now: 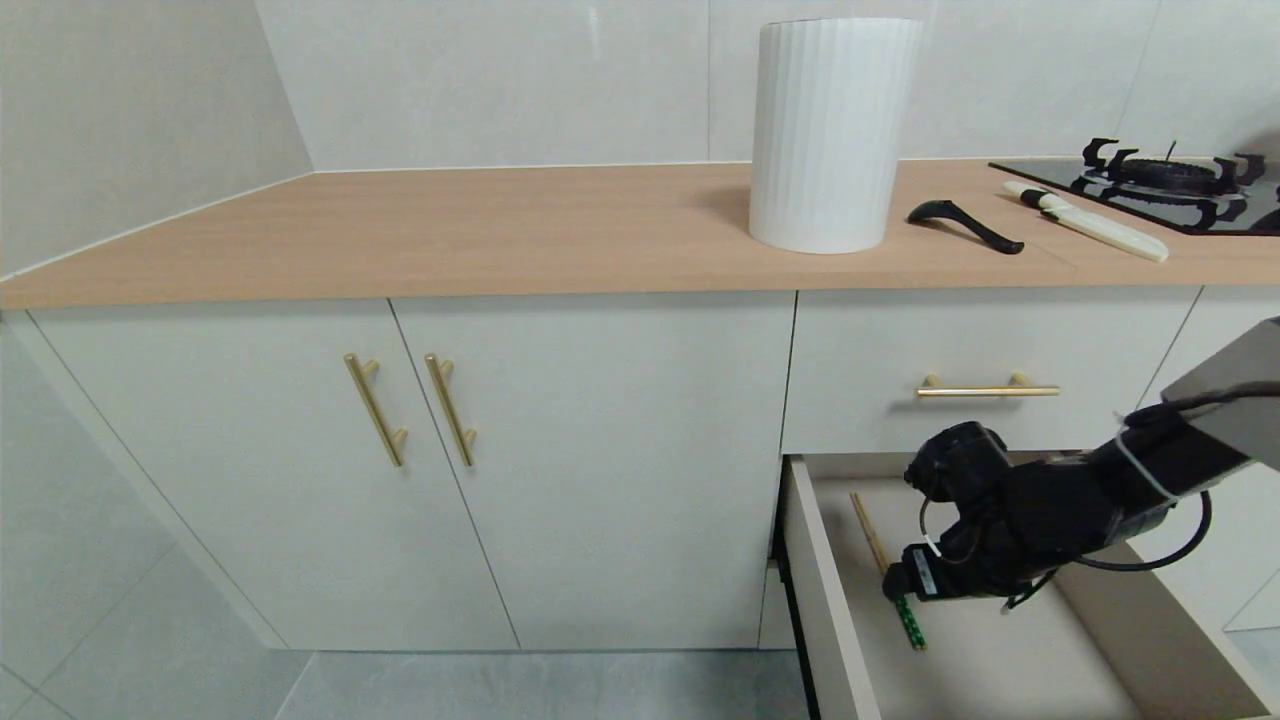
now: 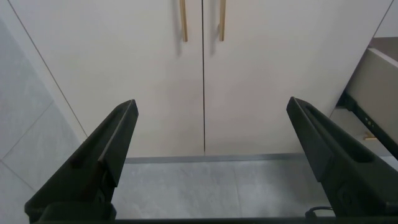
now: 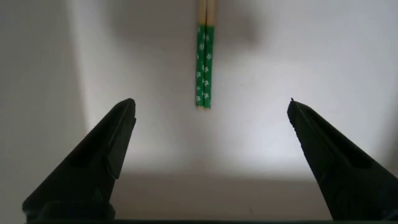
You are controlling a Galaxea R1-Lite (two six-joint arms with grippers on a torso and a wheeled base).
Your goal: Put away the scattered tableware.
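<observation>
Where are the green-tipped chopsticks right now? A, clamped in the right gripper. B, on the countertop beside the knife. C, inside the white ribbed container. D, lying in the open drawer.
D: the chopsticks lie flat on the floor of the open drawer, under the right gripper, whose fingers are spread wide with nothing between them.

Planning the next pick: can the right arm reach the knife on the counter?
Probably yes: the knife lies uncovered on the countertop; the right gripper, in the drawer, is open.
</observation>
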